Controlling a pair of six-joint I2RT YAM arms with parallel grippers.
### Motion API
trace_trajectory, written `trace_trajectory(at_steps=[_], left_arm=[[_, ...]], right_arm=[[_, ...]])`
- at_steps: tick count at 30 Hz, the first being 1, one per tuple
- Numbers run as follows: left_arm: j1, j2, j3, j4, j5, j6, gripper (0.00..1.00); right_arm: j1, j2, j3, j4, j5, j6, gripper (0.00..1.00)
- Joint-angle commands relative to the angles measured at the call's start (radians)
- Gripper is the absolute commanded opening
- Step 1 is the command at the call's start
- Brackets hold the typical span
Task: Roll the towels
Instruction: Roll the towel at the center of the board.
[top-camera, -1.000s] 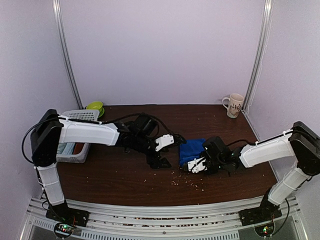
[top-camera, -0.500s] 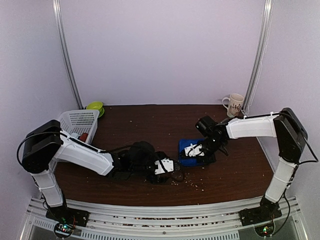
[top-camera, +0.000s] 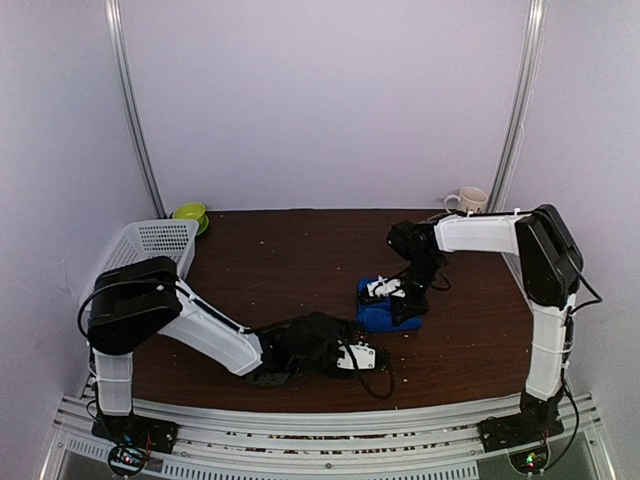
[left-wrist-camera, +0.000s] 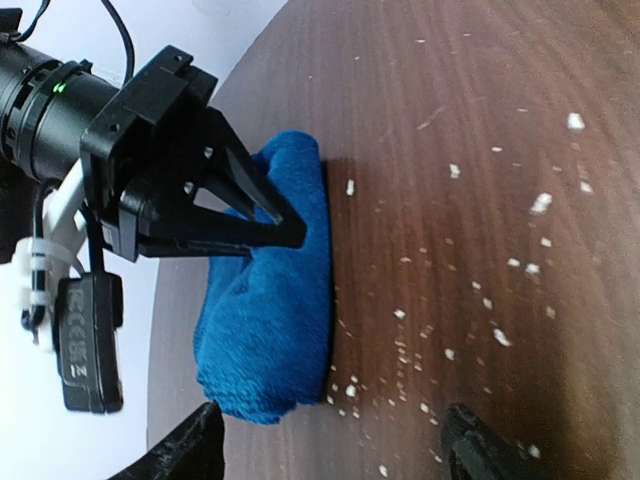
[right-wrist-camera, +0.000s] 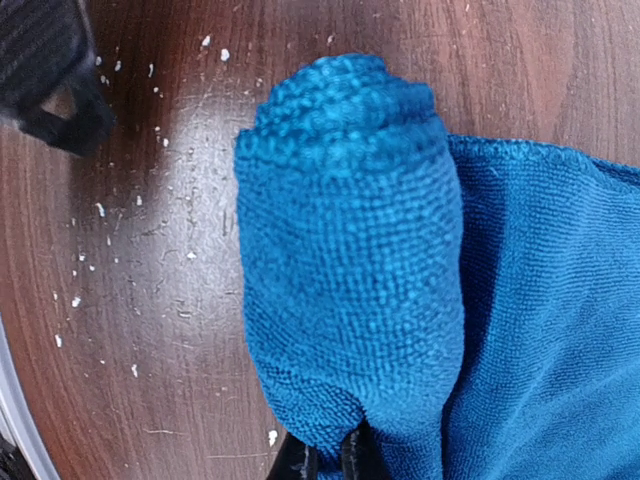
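While its jaws pinch shut on a fold of the blue towel (right-wrist-camera: 350, 250), the right gripper (right-wrist-camera: 325, 462) sits over the partly rolled bundle at mid-table. Near it, toward the near edge, the left gripper (left-wrist-camera: 335, 450) stands wide and empty, low over the dark wooden table (left-wrist-camera: 480, 150).

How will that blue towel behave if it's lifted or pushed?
Likely floppy: the blue towel is soft looped cloth, rolled at one end, flat beyond. Lifted, the loose part would probably sag and the roll may unwind. Pushed, it would probably bunch rather than slide.
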Motion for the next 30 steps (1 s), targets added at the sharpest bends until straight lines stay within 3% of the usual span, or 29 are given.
trace_trajectory(at_steps=[1,7,14,17,28,30], left_arm=[[0.001,0.058,0.086,0.081,-0.079,0.077,0.75],[0.002,0.149,0.2,-0.024,-0.133,0.103,0.74],[0.009,0.218,0.302,-0.17,-0.213,0.095,0.58],[0.017,0.241,0.332,-0.201,-0.249,0.082,0.58],[0.027,0.22,0.313,-0.289,-0.242,0.029,0.58],[0.027,0.214,0.308,-0.301,-0.227,0.023,0.53]], right_arm=[[0.004,0.106,-0.004,-0.12,-0.044,-0.015,0.0],[0.001,0.124,0.021,-0.133,-0.059,-0.02,0.0],[0.0,0.123,0.019,-0.137,-0.07,-0.028,0.0],[-0.001,0.123,0.019,-0.152,-0.077,-0.043,0.0],[0.009,0.115,0.011,-0.245,-0.117,-0.141,0.0],[0.013,0.114,0.011,-0.251,-0.121,-0.149,0.0]])
